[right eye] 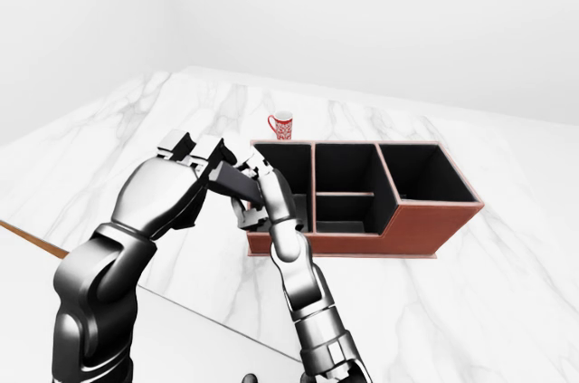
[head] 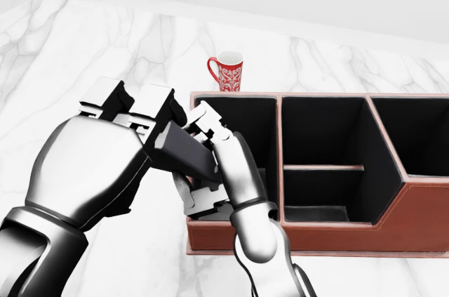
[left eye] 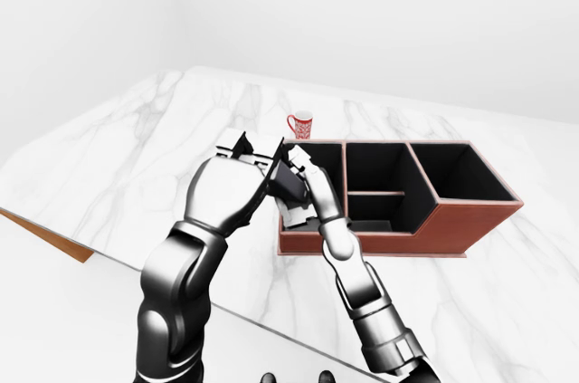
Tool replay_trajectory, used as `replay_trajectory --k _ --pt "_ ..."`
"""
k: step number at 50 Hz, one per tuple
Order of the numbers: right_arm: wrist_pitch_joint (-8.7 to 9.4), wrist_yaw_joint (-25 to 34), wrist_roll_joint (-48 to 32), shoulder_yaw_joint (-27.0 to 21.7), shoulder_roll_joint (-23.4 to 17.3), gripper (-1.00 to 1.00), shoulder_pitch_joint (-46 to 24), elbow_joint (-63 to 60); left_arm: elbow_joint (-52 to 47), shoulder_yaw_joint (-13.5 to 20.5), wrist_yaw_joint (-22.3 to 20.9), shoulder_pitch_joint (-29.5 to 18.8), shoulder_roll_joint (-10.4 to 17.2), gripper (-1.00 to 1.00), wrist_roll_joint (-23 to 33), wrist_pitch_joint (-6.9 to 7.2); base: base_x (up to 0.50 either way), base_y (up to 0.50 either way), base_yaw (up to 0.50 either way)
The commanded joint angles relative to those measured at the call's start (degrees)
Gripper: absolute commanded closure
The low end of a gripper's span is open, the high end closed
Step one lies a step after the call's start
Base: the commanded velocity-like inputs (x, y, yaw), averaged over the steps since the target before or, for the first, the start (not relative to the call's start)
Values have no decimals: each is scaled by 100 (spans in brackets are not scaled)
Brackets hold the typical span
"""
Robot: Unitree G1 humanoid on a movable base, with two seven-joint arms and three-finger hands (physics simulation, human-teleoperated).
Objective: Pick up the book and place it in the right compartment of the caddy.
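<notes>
The left hand [head: 116, 146] has its fingers curled round the near-left end of the book [head: 184, 151], a dark slab held tilted in the air just left of the caddy's left wall. The right hand [head: 217, 170] comes up from below and meets the book's other end: its fingers [head: 205, 120] fold over the top edge and the lower ones sit under it, so both hands appear to have a grip on the one book, though how firmly the right one holds I cannot tell, since the book hides much of the contact.

The book is off the table and over the left rim of the caddy [head: 414, 206], a brown leather-look box with dark compartments. The right compartment [head: 414, 135] lies at the far right end, well apart from the book, beyond the left bay and the split middle one. A red patterned mug [head: 226, 71] stands just beyond the caddy's far-left corner on the marble table [head: 84, 44].

The risks, as I judge them: if the left hand lets go before the right is truly closed, the book could tip and drop into the left compartment. The carry rightward crosses two dividers, and a low corner could catch on one. A wide swing of the elbow could also knock the mug
</notes>
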Motion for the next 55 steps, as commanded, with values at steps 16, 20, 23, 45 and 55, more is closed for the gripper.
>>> replay_trajectory --k 16,20,23,45,55 --pt "0 73 -159 14 -16 100 54 -126 -137 50 156 -136 -59 -100 52 0 0 0 0" --pt "0 70 -163 29 -14 100 68 -119 -164 53 155 -84 -48 -100 58 0 0 0 0" --pt "0 51 -171 31 -18 100 97 -89 -148 60 159 -96 -47 -100 53 0 0 0 0" --pt "0 95 44 -269 -266 100 57 -272 -666 336 296 -390 9 -100 -361 0 0 0 0" --pt "0 57 172 -457 -463 100 104 -353 -759 500 428 -369 128 -100 -568 0 0 0 0"
